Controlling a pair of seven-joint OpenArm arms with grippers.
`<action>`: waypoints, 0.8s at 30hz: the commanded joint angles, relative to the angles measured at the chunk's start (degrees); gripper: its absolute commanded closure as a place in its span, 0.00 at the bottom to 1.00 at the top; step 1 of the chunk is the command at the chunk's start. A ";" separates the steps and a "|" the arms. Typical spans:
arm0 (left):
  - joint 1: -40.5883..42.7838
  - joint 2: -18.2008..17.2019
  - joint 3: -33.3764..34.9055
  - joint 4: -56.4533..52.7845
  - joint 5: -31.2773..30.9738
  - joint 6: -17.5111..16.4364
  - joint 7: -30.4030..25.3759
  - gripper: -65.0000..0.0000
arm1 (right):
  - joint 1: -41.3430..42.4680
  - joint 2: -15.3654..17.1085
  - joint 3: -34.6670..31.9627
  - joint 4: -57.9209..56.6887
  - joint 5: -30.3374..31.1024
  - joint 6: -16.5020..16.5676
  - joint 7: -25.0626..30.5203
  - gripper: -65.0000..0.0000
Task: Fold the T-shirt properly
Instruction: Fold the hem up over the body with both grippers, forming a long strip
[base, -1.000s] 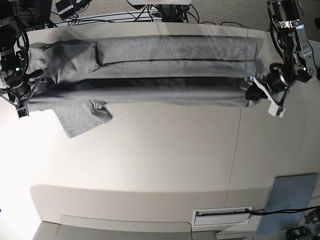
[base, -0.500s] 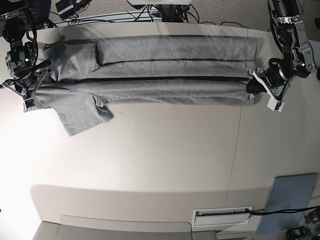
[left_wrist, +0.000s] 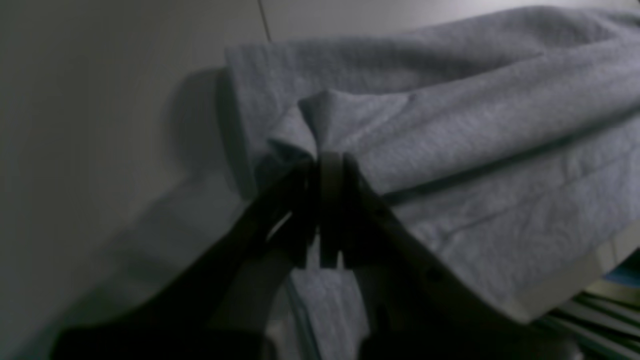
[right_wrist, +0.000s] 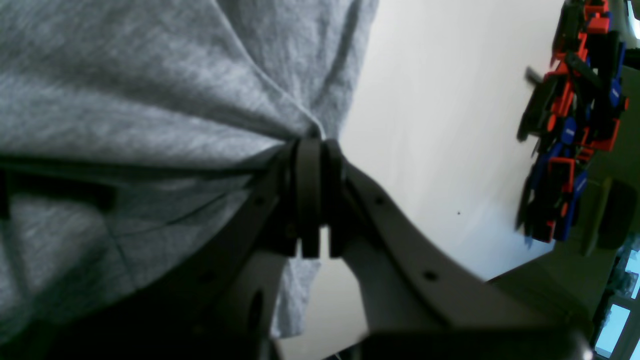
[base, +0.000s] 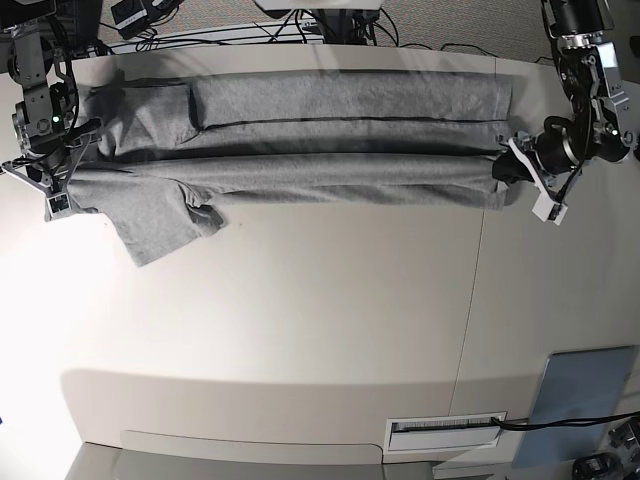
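- Pale, smooth table fills the base view, with a seam running down its right part and bright light pooling on its left side.
- Nearest the camera, at the table's front edge, sit a white slotted plate and, at the right corner, a flat blue-grey panel.
- Bare tabletop lies between those and the T-shirt, which is stretched in a long band across the far part of the table, nearly from one side to the other.
- It is plain grey on the side that shows, doubled lengthwise, with a dark fold line running along it.
- One sleeve spills toward the camera from the band's left end and lies flat and creased.
- At the band's left end in the base view, the right gripper has its fingers pressed together on a pinch of cloth; the wrist view shows fabric bunching into the tips.
- At the band's right end, the left gripper likewise grips the cloth, its fingers closed tight on a small peak of fabric.
- That wrist view is dim and soft, so which layer is pinched is hard to tell; it looks like the upper fold near the hem.
- Beyond the table's far edge, cables trail over the floor.
- Red and blue clips hang off to the side in the right wrist view.
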 joint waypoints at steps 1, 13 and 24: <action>-0.44 -1.51 -0.57 1.03 -1.36 0.22 1.03 1.00 | 0.44 1.55 0.87 0.63 -1.55 -0.74 -0.24 1.00; 1.03 -1.55 -0.55 1.03 -2.08 -3.43 1.68 0.98 | 0.46 1.62 0.87 0.61 -1.75 -0.72 -2.34 1.00; 1.09 -1.60 -0.55 1.03 -1.99 -3.41 0.61 0.39 | 0.87 1.62 0.87 0.57 -1.14 -0.74 -0.57 0.70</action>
